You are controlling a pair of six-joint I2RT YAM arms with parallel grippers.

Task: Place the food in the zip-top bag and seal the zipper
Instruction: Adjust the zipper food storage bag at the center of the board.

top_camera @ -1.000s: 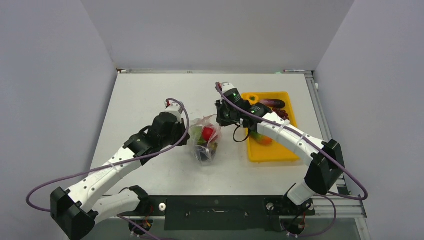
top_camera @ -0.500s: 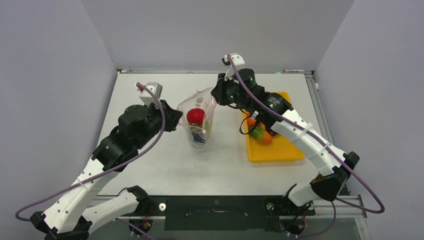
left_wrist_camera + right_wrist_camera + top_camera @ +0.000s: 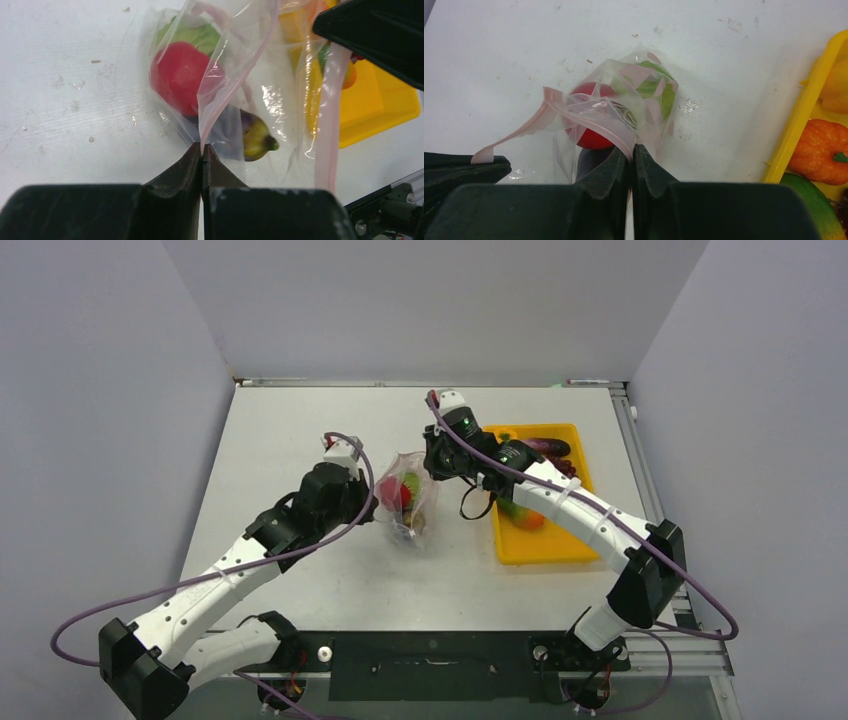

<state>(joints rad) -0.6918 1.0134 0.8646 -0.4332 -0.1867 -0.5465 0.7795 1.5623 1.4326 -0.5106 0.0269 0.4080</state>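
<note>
The clear zip-top bag (image 3: pixel 410 502) hangs between my two grippers over the middle of the table. It holds a red piece (image 3: pixel 181 76), a green piece (image 3: pixel 192 36), a dark purple piece and a yellow piece (image 3: pixel 256 140). My left gripper (image 3: pixel 201 149) is shut on the left end of the pink zipper strip (image 3: pixel 235 75). My right gripper (image 3: pixel 630 150) is shut on the strip's right end (image 3: pixel 599 125). The bag's mouth stands open between them. More food lies in the yellow tray (image 3: pixel 575 540): an orange pumpkin (image 3: pixel 819 157), a green piece (image 3: pixel 814 205), an eggplant (image 3: pixel 545 447).
The yellow tray lies right of the bag, under my right arm. Grey walls close the table at the back and sides. The arm bases and a black rail run along the near edge.
Both grippers lifted the bag high half a second ago and have now come back down with it. Both stay shut on the bag's mouth.
</note>
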